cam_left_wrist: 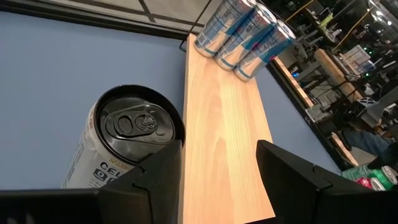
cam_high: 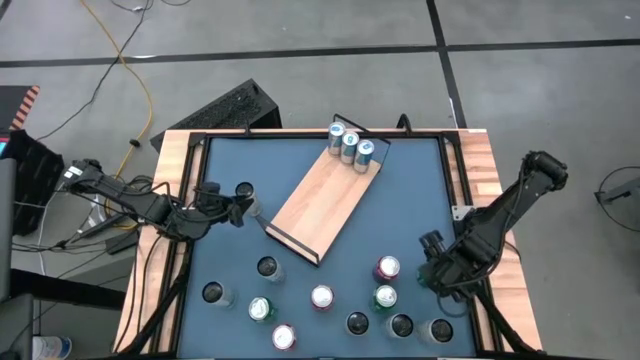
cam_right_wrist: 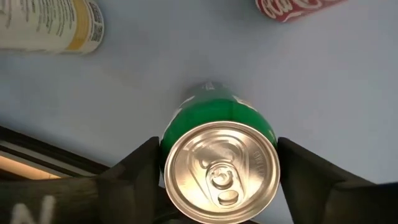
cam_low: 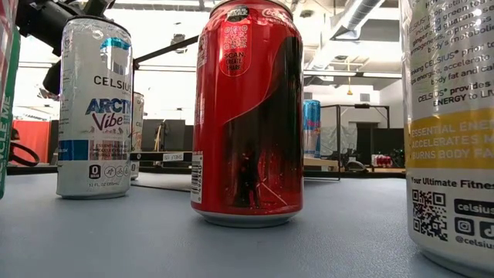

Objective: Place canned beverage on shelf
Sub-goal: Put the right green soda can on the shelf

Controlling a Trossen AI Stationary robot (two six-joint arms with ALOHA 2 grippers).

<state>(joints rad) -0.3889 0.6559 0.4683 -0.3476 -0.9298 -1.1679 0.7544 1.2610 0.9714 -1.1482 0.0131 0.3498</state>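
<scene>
Cans stand all over the flat blue desk (cam_high: 225, 160) with its wooden rim. The long light-wood shelf board (cam_high: 320, 200) with a dark lip lies slanted in the middle of the desk. Three tall silver and blue cans (cam_high: 350, 145) stand in a row at its far end, touching each other.

The right hand (cam_right_wrist: 217, 171) is low over the near right part of the desk, among a bunch of cans. It sits around a green can with a shiny silver top (cam_right_wrist: 217, 121), which stands upright on the desk, well apart from the shelf. I cannot tell if the hand is squeezing the can or only sitting around it. A white and yellow can (cam_right_wrist: 53, 25) and a red can (cam_right_wrist: 292, 7) stand farther off.

The left hand (cam_high: 238, 207) is on the left side of the desk, near the shelf's near corner. It is released, and only the wood board shows between its fingers (cam_left_wrist: 152, 183). A silver can with a black top (cam_left_wrist: 134, 134) stands just beside one finger.
</scene>
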